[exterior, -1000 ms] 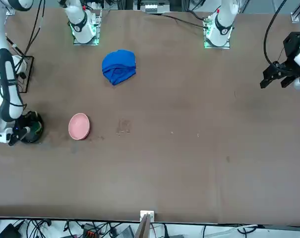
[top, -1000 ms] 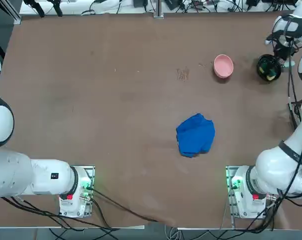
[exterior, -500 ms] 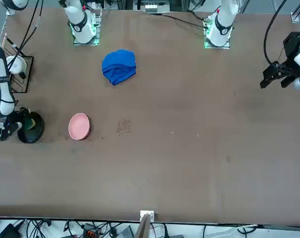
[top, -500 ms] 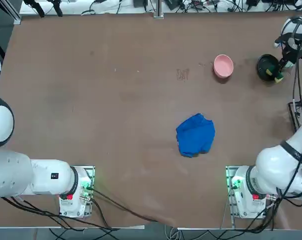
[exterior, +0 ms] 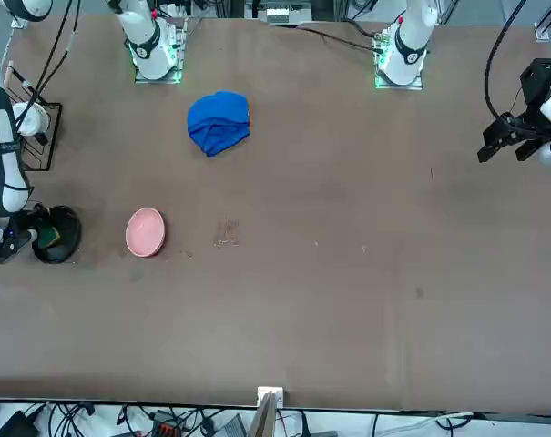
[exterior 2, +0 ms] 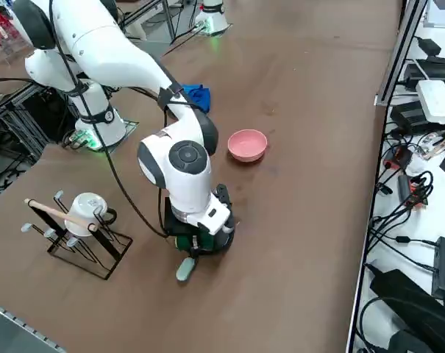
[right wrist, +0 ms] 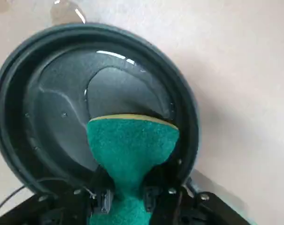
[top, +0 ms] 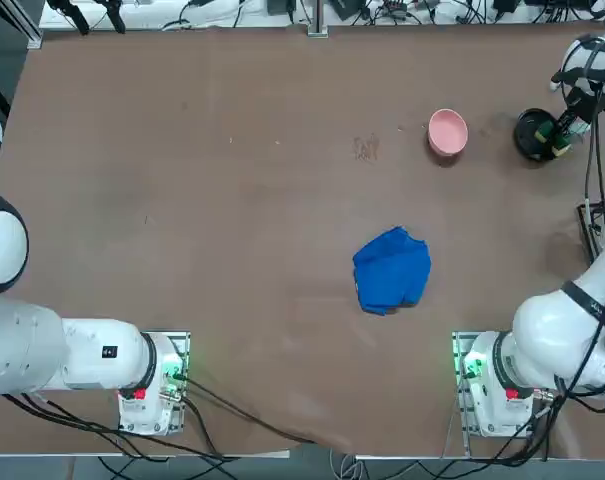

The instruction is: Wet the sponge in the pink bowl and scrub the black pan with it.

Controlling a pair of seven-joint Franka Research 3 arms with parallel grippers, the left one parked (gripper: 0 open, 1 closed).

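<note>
Right gripper (right wrist: 125, 199) pinching sponge (right wrist: 131, 147) narrow at its waist, pressing it down inside black pan (right wrist: 48, 98), pink bowl (top: 447, 131) lying left

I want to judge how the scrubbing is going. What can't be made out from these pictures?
- Top view: the sponge in the black pan is too small to read; the right gripper covers it.
- Right side view: the arm's wrist hides most of the pan and part of the sponge.
- Wrist view: the pan's near rim and handle are cut off or hidden.
- Whether the pink bowl holds water: cannot tell.
</note>
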